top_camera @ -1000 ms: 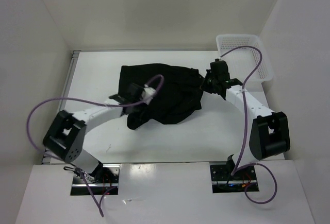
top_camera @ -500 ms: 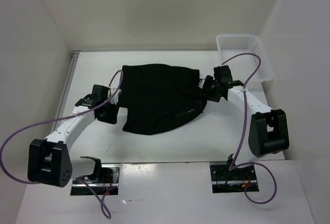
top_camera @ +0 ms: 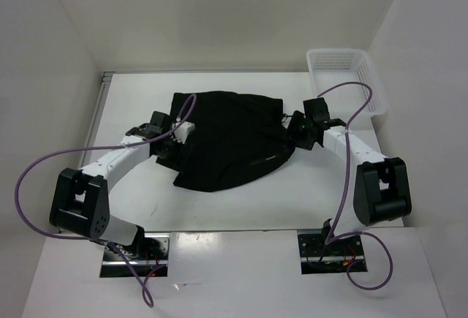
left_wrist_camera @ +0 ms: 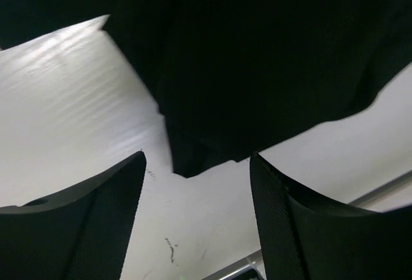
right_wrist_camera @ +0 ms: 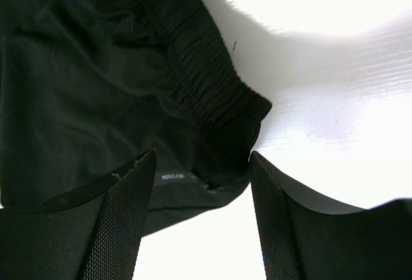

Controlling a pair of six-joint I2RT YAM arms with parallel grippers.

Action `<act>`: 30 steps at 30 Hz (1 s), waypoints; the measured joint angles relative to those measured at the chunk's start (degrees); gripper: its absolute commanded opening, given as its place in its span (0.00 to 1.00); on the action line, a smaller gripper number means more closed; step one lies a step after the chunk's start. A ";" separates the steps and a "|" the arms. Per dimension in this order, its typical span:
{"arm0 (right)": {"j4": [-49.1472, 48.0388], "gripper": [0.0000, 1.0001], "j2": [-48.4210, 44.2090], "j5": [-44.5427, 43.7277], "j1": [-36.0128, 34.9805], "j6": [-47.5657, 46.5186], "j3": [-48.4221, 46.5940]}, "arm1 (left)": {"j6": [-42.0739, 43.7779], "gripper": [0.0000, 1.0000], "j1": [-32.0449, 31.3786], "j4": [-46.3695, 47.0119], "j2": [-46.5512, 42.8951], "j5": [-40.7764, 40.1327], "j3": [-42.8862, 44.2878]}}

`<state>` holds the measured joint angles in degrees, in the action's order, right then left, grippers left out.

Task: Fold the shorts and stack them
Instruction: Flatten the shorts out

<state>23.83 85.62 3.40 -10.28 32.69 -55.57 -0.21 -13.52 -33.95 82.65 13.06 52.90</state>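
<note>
Shorts [top_camera: 227,139] lie in a black, loosely spread heap on the white table [top_camera: 131,106], about mid-table between my two arms.

Overhead view: my left gripper [top_camera: 170,145] sits at the heap's left edge and my right gripper [top_camera: 296,134] at its right edge. From this height the dark fingers merge with the dark cloth, and I cannot tell how wide either tool stands. Only this view shows the full outline of the shorts and the white basket [top_camera: 336,52] at the far right corner, apart from the cloth.

Left wrist view: both fingers [left_wrist_camera: 96,222] stand well apart with nothing gripped. One corner of the cloth shows in the gap, touched by neither finger, with bare table on either side of it.

Right wrist view: the fingers [right_wrist_camera: 109,228] are likewise spread and hold nothing. The gathered elastic waistband [right_wrist_camera: 212,93] runs diagonally to a corner just ahead of one finger. A small white label [right_wrist_camera: 172,177] shows on the cloth in the gap. Whether the other finger touches the cloth I cannot tell. Neither waistband nor label can be made out from overhead.
</note>
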 measured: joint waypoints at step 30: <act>1.95 0.32 1.29 -1.51 -2.29 2.86 -4.24 | -0.04 0.00 1.46 0.68 3.82 -1.79 0.81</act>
<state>25.78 86.91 1.89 -12.58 35.55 -59.81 -0.25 -12.05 -33.28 86.48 11.27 53.71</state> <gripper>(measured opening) 0.122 0.010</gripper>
